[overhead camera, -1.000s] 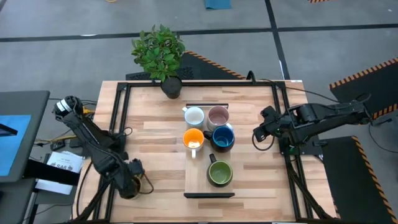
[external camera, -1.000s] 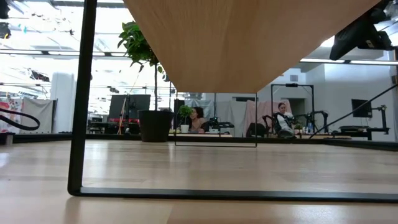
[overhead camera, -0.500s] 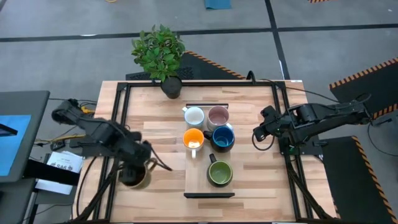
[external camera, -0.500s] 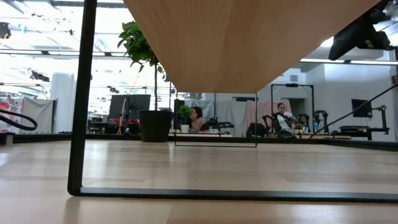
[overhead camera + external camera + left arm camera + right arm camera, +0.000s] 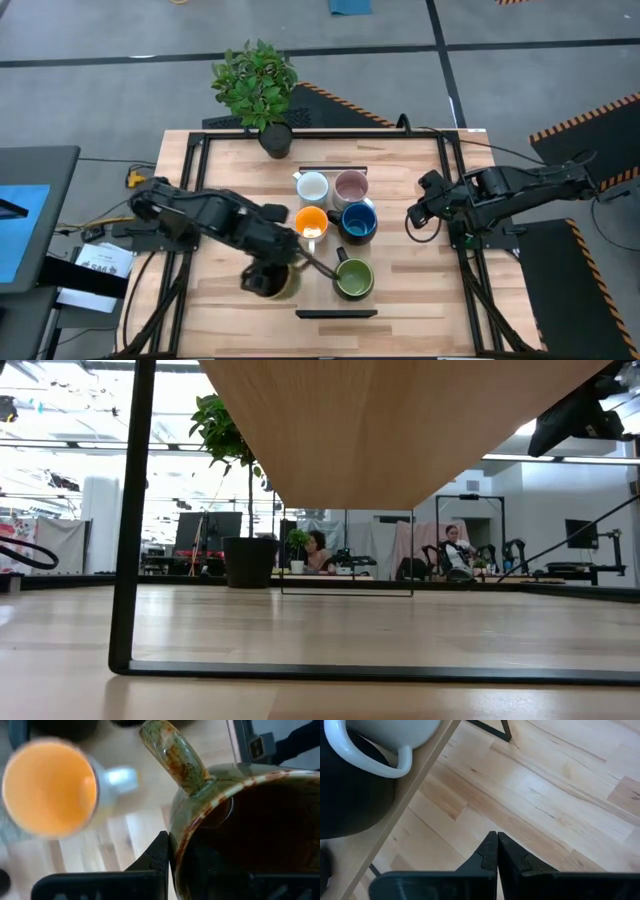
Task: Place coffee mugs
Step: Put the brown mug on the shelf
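Note:
Five mugs stand on a raised wooden board (image 5: 318,296) at the table's middle: white (image 5: 312,186), pinkish-mauve (image 5: 351,186), orange (image 5: 311,222), dark blue (image 5: 358,222) and green (image 5: 353,278). My left gripper (image 5: 272,272) is shut on the glossy brown mug (image 5: 266,283), just left of the board's near end. In the left wrist view the brown mug (image 5: 250,830) fills the right half of the picture, with the orange mug (image 5: 49,787) beyond it. My right gripper (image 5: 413,218) waits shut over the table's right part, right of the board; its fingers (image 5: 490,851) show closed. My left gripper holds the brown mug by its rim (image 5: 176,842), on the side next to the handle (image 5: 175,755). One finger (image 5: 161,854) lies outside the wall and the other is in the dark hollow. The mug stays upright, mouth up; its base is off the table.
A potted plant (image 5: 257,85) stands at the table's far edge. A black metal frame (image 5: 190,200) runs round the tabletop. The low view looks under the board (image 5: 400,420), past its black leg (image 5: 130,520). Bare wood lies on both sides of the board.
My left arm has swung from the table's near left corner toward the right, carrying the brown mug with it. The mug now hangs close to the board's near left side, beside the green mug. My right arm has kept still.

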Tool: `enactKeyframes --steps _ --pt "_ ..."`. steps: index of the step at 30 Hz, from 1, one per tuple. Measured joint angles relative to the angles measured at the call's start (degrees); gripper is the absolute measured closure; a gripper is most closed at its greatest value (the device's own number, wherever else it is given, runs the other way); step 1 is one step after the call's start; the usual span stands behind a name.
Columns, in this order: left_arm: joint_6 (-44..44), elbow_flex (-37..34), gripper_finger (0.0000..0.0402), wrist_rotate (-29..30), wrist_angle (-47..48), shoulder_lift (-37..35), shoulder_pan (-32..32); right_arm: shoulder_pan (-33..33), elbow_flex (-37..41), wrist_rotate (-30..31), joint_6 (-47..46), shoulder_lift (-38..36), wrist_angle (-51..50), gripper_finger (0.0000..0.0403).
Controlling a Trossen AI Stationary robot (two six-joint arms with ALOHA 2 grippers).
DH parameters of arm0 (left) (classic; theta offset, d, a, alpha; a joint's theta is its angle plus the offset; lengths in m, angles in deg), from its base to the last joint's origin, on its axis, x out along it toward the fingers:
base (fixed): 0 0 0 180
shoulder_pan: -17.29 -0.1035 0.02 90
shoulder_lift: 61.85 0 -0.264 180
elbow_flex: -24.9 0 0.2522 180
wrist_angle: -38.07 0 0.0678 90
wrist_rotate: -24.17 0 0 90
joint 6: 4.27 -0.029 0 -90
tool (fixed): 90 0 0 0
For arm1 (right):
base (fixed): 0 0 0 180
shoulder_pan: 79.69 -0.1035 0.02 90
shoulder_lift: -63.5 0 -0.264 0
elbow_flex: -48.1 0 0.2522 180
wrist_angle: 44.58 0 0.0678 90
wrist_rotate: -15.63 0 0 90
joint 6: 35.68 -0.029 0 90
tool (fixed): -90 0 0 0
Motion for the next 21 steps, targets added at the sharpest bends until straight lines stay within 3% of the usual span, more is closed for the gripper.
enactKeyframes --steps 9,21 --pt "-8.4 0.0 0.0384 -0.1 -4.9 5.6 -1.2 -0.4 0.0 -0.2 0.0 0.0 0.0 0.0379" --pt "-9.8 -0.7 0.0383 0.5 -8.1 5.7 -2.8 -1.0 0.0 -0.4 0.0 0.0 0.0 0.0379"
